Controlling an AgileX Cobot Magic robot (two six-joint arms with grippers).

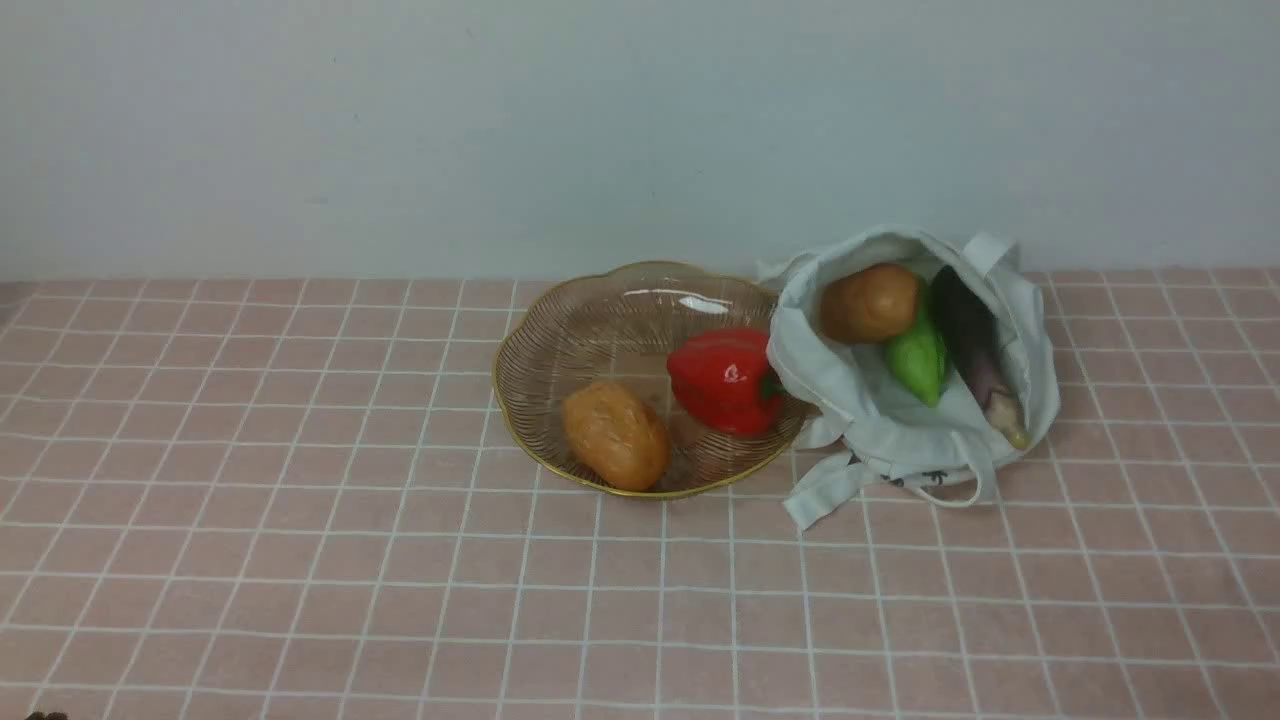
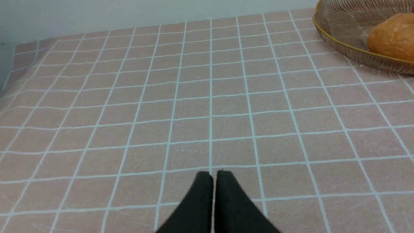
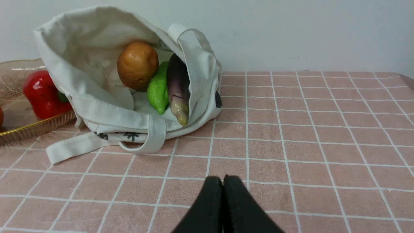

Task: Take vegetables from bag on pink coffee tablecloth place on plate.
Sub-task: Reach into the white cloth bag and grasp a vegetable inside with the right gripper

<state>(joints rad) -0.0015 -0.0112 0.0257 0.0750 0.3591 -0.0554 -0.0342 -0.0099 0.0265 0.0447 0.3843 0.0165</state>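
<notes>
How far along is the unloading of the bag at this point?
Done: one potato and the red bell pepper lie on the plate. In hand: nothing; left hand and right hand are shut and empty over the tablecloth. Left: the second potato, green pepper and eggplant sit in the bag.

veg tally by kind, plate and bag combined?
Potatoes: 2
Red bell pepper: 1
Green pepper: 1
Eggplant: 1
Total: 5
</notes>
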